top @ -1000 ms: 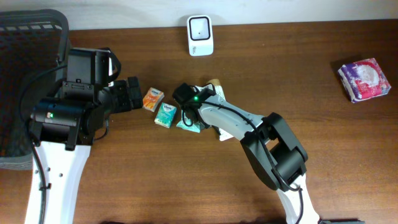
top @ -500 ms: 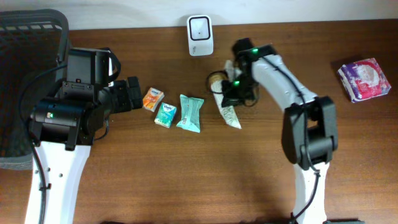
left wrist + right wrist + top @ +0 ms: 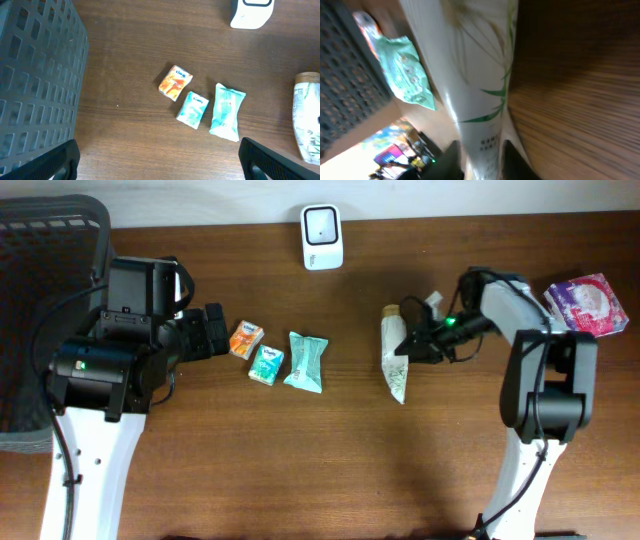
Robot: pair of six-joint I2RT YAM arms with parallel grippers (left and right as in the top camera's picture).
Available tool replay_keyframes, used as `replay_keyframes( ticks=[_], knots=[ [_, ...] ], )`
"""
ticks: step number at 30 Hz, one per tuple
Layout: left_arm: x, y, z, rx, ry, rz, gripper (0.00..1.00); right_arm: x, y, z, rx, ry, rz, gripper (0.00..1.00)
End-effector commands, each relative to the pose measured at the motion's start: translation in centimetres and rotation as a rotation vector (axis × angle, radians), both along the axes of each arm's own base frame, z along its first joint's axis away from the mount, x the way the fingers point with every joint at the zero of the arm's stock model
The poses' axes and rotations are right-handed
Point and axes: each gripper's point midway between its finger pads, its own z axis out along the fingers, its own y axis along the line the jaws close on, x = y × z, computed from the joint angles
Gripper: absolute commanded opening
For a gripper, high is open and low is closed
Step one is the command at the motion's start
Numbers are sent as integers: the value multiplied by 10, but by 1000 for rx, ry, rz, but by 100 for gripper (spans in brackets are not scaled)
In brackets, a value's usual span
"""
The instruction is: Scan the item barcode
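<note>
A white tube with green leaf print (image 3: 395, 360) lies lengthwise on the wooden table, right of centre. My right gripper (image 3: 418, 340) is at its middle. In the right wrist view the tube (image 3: 470, 75) runs between the two fingers of that gripper (image 3: 481, 161), which are opening. The white barcode scanner (image 3: 322, 236) stands at the table's back edge. My left gripper (image 3: 212, 330) hovers open at the left, with nothing between its fingers (image 3: 60, 160).
An orange packet (image 3: 245, 338), a small teal packet (image 3: 266, 364) and a teal pouch (image 3: 306, 361) lie left of centre. A black mesh basket (image 3: 40, 280) fills the far left. A pink and purple pack (image 3: 586, 308) sits at the right edge.
My right arm has swung from the packets at the centre to the right side, bringing the tube with it. The left arm has stayed still.
</note>
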Motion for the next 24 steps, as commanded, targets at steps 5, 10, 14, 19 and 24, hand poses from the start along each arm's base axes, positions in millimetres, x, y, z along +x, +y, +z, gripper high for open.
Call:
replay_keyframes(
  ticks=[5, 10, 14, 19, 24],
  knots=[
    [1, 2, 4, -2, -11, 12, 99, 10, -34, 21, -184, -14, 10, 40],
    [1, 2, 4, -2, -11, 12, 99, 19, -25, 54, -461, -50, 96, 41],
    [1, 2, 4, -2, -12, 12, 99, 17, -13, 62, -860, -69, 120, 47],
    [1, 2, 4, -2, -11, 12, 99, 11, 12, 63, -1207, -155, 88, 100],
    [1, 2, 4, -2, -11, 12, 99, 3, 30, 25, -1217, -159, 123, 90]
  ],
)
